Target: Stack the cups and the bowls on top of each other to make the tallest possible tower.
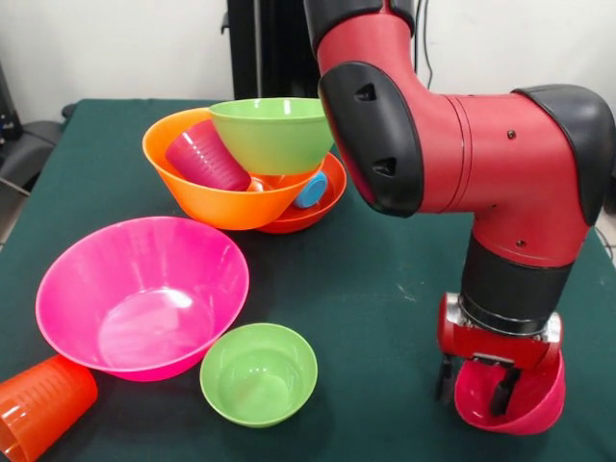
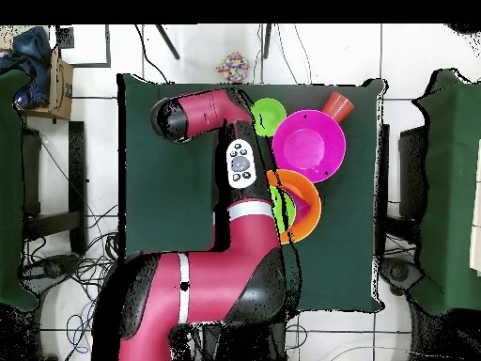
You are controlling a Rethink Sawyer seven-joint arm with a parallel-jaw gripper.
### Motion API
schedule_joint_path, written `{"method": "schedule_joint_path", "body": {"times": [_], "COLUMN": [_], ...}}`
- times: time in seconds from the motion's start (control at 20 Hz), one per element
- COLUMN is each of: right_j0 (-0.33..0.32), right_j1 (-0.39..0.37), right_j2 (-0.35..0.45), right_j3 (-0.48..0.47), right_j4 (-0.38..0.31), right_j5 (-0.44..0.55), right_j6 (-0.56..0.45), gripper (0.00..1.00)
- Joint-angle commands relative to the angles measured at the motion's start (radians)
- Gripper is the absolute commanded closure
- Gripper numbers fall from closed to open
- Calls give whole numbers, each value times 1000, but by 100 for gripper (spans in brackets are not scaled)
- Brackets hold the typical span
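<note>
Green cloth covers the table (image 1: pixel 385 279), where the gripper (image 1: pixel 474 383) is open at the small crimson bowl's (image 1: pixel 520 404) rim, apparently mid-pickup, and next must carry it onto the tower (image 1: pixel 252 164).

Green table (image 1: pixel 385 279), white tiled floor (image 2: pixel 413 56), cables.

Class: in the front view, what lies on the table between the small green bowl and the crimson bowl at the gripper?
Nothing: between the small green bowl and the crimson bowl at the gripper, the front view shows only bare green tablecloth.
</note>
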Motion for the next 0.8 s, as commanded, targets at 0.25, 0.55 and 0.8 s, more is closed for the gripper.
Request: {"method": "schedule_joint_path", "body": {"times": [0.25, 0.55, 0.8], "right_j0": [-39, -41, -43], "right_j1": [75, 61, 59], "right_j2": [89, 89, 89], "right_j3": [56, 69, 74], "right_j4": [4, 25, 33], "right_j5": [-96, -85, -90], "right_j6": [-134, -145, -145], "gripper": [100, 100, 100]}}
